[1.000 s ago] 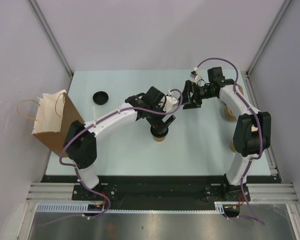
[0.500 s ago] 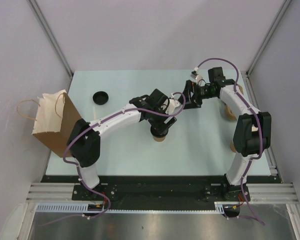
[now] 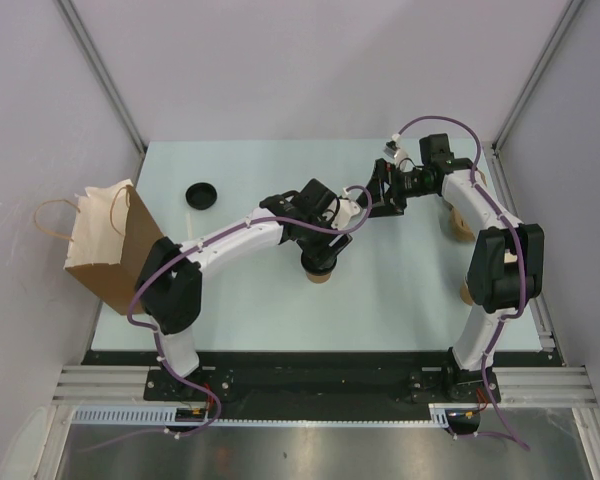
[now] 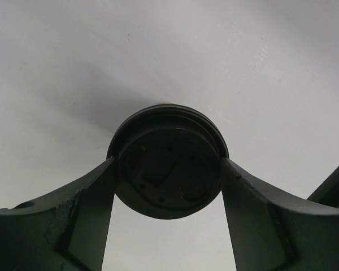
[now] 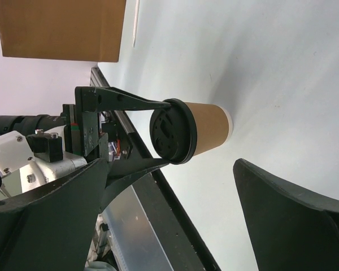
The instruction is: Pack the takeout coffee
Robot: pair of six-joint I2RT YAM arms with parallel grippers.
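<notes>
The coffee cup (image 5: 209,129), brown paper with a black lid (image 4: 166,161) pressed on, stands upright on the pale surface (image 3: 230,300). It is well to the right of the paper bag (image 3: 105,255) and outside it. The left gripper (image 3: 321,257) sits over the cup from above. Its jaws are closed on the rim of the lid, with one finger (image 4: 85,220) touching each side, as the left wrist view shows plainly. In the right wrist view the cup's base meets the surface, with a soft shadow beside it.

The paper bag stands at the left edge of the surface with its mouth open upward. A loop handle (image 3: 46,215) hangs off its outer left side. A spare lid (image 3: 201,194), black and round, lies flat on the surface a little to the right of the bag and farther back from the arm bases. It is apart from both the bag and the cup.

The right gripper (image 3: 379,195) hangs above the surface, farther right of the bag than the cup is and farther back. It is near the left arm's wrist and does not touch the cup. Its jaws are spread wide and hold nothing. Its camera looks out between them at the cup, with the bag beyond.
</notes>
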